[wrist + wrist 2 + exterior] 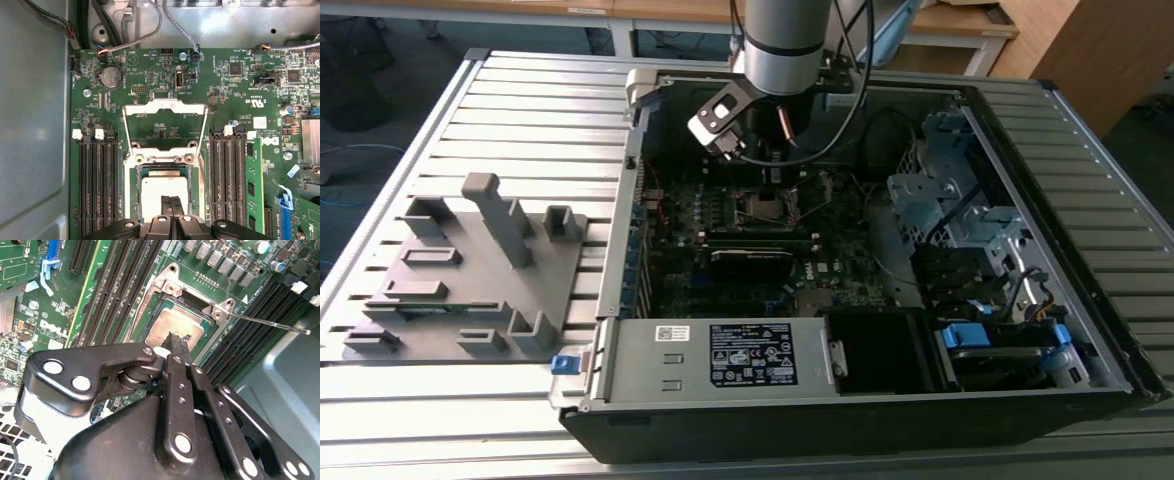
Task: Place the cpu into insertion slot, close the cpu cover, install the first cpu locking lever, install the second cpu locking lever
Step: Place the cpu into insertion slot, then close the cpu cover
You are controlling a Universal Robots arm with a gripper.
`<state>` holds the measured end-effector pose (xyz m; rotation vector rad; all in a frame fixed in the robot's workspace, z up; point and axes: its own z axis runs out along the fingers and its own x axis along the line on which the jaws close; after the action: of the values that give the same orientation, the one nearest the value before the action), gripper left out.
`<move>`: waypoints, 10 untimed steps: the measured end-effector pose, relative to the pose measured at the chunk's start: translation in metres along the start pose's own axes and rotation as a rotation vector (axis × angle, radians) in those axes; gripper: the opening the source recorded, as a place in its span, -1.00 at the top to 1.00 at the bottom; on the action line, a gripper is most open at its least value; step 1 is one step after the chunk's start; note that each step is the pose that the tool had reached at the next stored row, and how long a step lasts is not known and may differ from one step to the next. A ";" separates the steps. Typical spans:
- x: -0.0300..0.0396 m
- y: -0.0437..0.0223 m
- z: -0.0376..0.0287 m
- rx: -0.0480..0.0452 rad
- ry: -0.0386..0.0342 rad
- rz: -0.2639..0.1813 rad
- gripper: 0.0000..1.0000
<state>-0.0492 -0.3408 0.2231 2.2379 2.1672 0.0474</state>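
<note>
Cpu down in the insertion slot

At the slot's edge the cpu cover stands flipped open. Now the hand: fingers pressed together, tip at the cpu. Seating looks the job: press lightly, squarely, no sliding. Beside the slot juts a locking lever.

- Saw dull silver-grey on the cpu.
- Saw shiny silver on the cpu cover.
- Saw green on the circuit board.
- Saw black on the memory slots.
</note>
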 end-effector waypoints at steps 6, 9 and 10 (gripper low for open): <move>0.0000 0.0000 -0.0019 0.0003 -0.0005 0.000 0.80; 0.0000 0.0001 -0.0029 0.0002 -0.0003 0.000 0.80; 0.0000 0.0001 -0.0040 0.0001 -0.0003 0.000 0.80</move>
<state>-0.0493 -0.3408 0.2271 2.2378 2.1671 0.0469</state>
